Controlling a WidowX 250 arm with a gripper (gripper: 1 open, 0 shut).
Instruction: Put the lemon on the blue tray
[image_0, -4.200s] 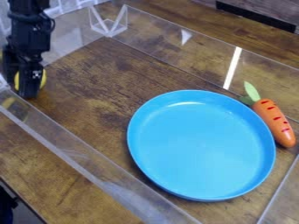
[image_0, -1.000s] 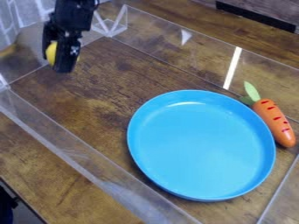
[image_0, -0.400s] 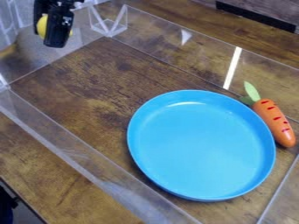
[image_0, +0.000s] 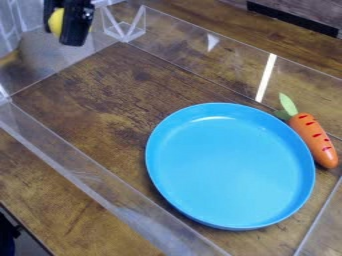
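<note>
A: Where is the lemon (image_0: 55, 19)?

B: At the top-left corner of the view, pinched between the fingers of the gripper (image_0: 63, 24). Only a yellow sliver shows beside the dark fingers, which stand fairly wide around it. The lemon appears lifted clear of the wooden table (image_0: 120, 90). Its long axis cannot be read; most of it is hidden.

A: Which way does the blue tray (image_0: 230, 163) lie from the gripper?

B: Toward roughly four o'clock, well apart. The tray is bare, so any spot inside the rim should serve.

A: What room exists for the move?

B: The table between gripper and tray is open wood. A clear plastic wall (image_0: 80, 170) runs along the near edge, from nine o'clock down to six o'clock, and the tray's near rim sits close to it. A carrot (image_0: 315, 138) lies just beside the tray's rim at three o'clock. In my judgement, a straight carry toward the tray's centre keeps away from both.
</note>
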